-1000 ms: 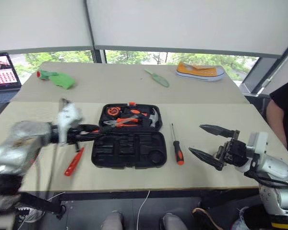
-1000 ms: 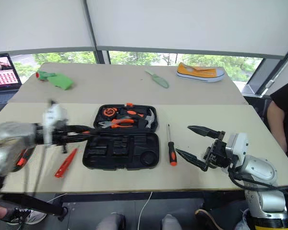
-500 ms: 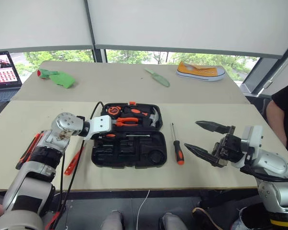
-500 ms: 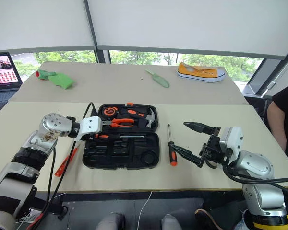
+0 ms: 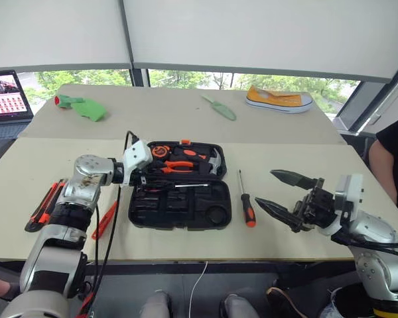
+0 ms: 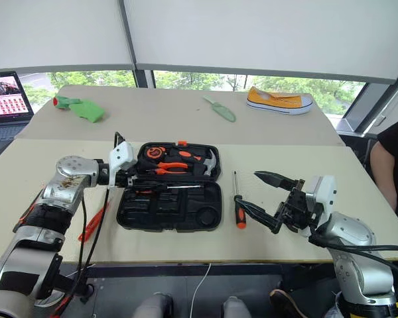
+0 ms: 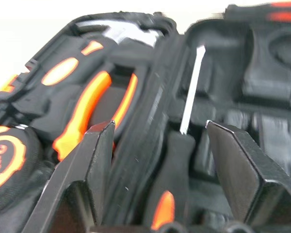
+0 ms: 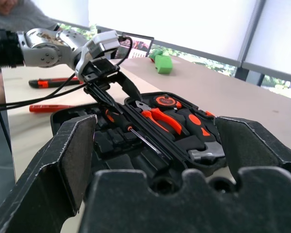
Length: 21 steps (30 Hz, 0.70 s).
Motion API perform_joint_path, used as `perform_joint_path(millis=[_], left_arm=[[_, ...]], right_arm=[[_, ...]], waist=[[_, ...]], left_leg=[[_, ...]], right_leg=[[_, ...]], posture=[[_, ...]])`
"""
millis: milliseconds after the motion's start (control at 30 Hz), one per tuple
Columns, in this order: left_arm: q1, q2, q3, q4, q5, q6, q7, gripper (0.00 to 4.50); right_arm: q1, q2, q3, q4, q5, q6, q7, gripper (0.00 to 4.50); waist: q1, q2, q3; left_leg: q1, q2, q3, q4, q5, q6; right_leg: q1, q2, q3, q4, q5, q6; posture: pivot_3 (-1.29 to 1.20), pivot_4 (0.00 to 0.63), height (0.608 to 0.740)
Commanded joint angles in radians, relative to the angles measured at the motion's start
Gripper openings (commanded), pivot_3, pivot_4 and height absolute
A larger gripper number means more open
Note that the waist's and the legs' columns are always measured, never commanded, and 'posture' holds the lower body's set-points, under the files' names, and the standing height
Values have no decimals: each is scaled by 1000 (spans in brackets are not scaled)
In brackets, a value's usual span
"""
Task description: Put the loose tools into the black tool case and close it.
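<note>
The black tool case (image 5: 215, 213) lies open mid-table, with pliers, a hammer and a tape measure in its far half. My left gripper (image 5: 143, 181) hangs over the case's left end, open. Between its fingers (image 7: 99, 150) a black-orange screwdriver (image 7: 190, 90) lies along the case's hinge line, with a gap on each side of its handle. A second screwdriver (image 5: 245, 199) lies on the table just right of the case. The slim orange screwdriver (image 5: 105, 220) and the utility knife (image 5: 45, 205) lie to the left. My right gripper (image 5: 266, 189) hovers open, right of the second screwdriver.
On the far table lie a pale green trowel (image 5: 217, 107), a yellow shoe (image 5: 278, 99) and a green object (image 5: 81, 107). A laptop (image 5: 5, 96) stands at the far left. A person (image 5: 393, 156) is at the right edge. A black cable (image 5: 106, 228) hangs from my left arm.
My left arm has swung in from the left over the case with the screwdriver. Its fingers have spread apart, and the screwdriver now lies in the case. The right gripper has stayed in place.
</note>
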Motion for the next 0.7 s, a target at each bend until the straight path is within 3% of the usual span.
perform_joint_path(millis=[33, 200, 433, 533, 700], left_arm=[[36, -27, 4, -64, -2, 46, 46, 1789], [76, -54, -40, -82, 61, 77, 107, 16], [92, -77, -112, -80, 131, 130, 142, 16], [98, -120, -53, -95, 66, 105, 167, 16], [144, -119, 132, -160, -106, -63, 102, 1282]], right_arm=[[-9, -5, -34, -7, 22, 8, -1, 4500], [-14, 3, -24, -1, 12, 6, -3, 4500], [18, 13, -24, -4, -10, 3, -24, 4500], [27, 24, -13, -17, -45, 29, -96, 4500], [75, 1, -44, -79, -100, 189, -289, 4500]], waist=[[0, 0, 0], [0, 0, 0], [3, 1, -1], [6, 3, -2], [1, 3, -2]], left_leg=[[0, 0, 0, 0, 0, 0], [0, 0, 0, 0, 0, 0], [1, 0, -1, 0, 0, 0], [3, -1, -2, 0, 0, 0], [4, 0, -3, 0, 0, 0]], right_leg=[[0, 0, 0, 0, 0, 0], [0, 0, 0, 0, 0, 0], [2, 1, 0, 0, 0, 0], [6, 1, 0, -1, 0, 0], [6, 1, 0, -1, 0, -1]], posture=[[0, 150, 740], [0, 150, 740], [0, 150, 740], [0, 150, 740], [0, 150, 740]])
